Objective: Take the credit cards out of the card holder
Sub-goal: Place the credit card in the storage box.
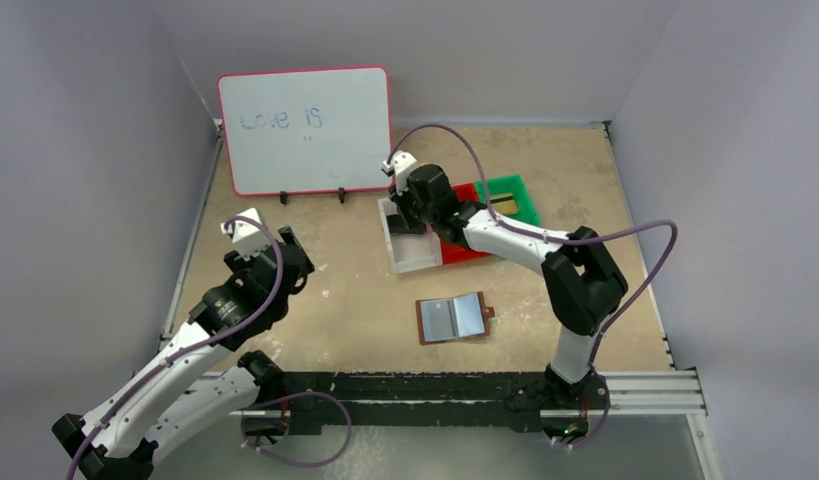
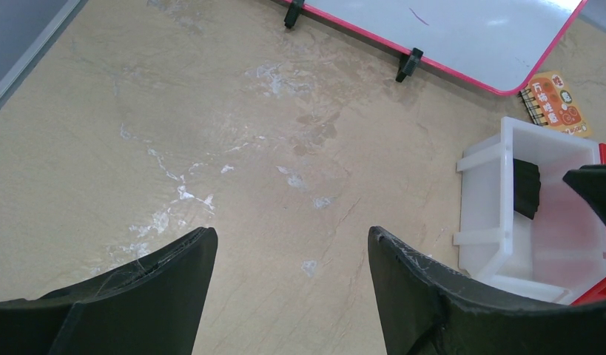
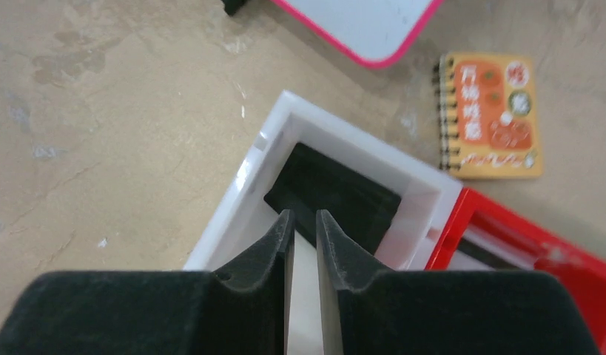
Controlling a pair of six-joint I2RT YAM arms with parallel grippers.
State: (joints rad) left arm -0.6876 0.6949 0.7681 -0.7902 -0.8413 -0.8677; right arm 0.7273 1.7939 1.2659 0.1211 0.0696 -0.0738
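Three plain grey walls [image 1: 85, 150] close off the left, far and right edges of the desk [image 1: 335, 290]. Its top is a tan, stone-look sheet, scuffed with white streaks and patches in the left half.

Left gripper [image 2: 288, 237]: it hangs over bare desk near the left edge. Its black fingers [image 2: 189, 251] stand wide apart. They hold nothing and touch nothing.

Whiteboard [image 1: 305, 130]: pink-framed, it is propped on two small black feet along the far edge, left of centre. "Love is" is written on it in blue.

Card holder [image 1: 455, 318]: the brown wallet lies flat and spread open, just right of centre and toward the near edge, apart from both grippers. Its pale pockets face up and its snap tab [image 1: 490, 313] points right. Whether cards remain in the pockets cannot be told.

White bin [image 3: 344, 137]: it sits near mid-desk, beyond the card holder. One dark credit card [image 3: 337, 196] rests inside at its far end.

Right gripper [image 3: 305, 218]: it is poised directly above the white bin. Its fingers [image 3: 266, 251] are drawn nearly together, with only a narrow slit between them. Nothing is seen in the slit, and only pale bin shows through it.

Orange spiral notebook [image 3: 492, 115]: it lies flat just beyond the bins, beside the whiteboard's corner.

Red bin [image 3: 507, 229]: it abuts the white bin's right side.

Green bin [image 1: 510, 185]: it stands next to the red one, nearer the right edge.
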